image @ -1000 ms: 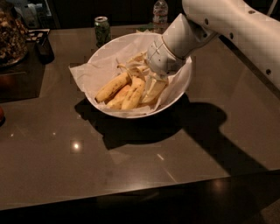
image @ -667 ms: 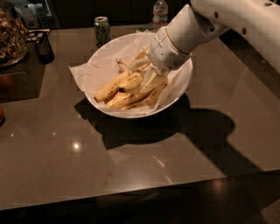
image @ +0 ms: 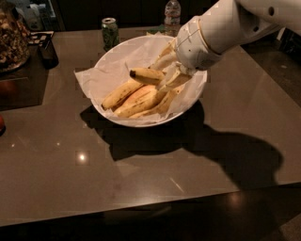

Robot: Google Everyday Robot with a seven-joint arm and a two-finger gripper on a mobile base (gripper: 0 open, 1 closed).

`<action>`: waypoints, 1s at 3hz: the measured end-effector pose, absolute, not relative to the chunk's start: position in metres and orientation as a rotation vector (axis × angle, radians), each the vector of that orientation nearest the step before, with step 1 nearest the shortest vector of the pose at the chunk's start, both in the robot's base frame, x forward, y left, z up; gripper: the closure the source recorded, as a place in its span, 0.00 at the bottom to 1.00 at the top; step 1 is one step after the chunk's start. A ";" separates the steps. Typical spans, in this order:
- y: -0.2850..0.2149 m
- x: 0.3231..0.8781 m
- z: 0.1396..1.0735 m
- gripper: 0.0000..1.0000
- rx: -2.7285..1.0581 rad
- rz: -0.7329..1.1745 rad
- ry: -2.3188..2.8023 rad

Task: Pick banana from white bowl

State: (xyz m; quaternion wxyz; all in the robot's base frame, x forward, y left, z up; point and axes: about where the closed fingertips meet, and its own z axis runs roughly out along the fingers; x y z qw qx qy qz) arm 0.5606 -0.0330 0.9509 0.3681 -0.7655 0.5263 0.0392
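Note:
The white bowl (image: 145, 124) stands on the dark table, lined with crinkled white paper (image: 90, 81). Several yellow bananas (image: 134, 100) lie in it. My gripper (image: 168, 75) reaches in from the upper right and is shut on the right end of one plump yellow banana (image: 147, 76). That banana is held roughly level above the others, its dark stem end pointing left. The white arm (image: 221, 28) hides the bowl's far right rim.
A green can (image: 109, 32) and a water bottle (image: 172, 11) stand behind the bowl. A dark holder (image: 47, 52) and a clear snack jar (image: 11, 37) are at the far left. The table's front edge (image: 141, 207) runs across the bottom.
The gripper has risen and drawn back to the upper right. One banana has come up out of the pile with it.

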 end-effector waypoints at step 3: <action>-0.061 0.510 0.994 1.00 -1.763 0.051 1.388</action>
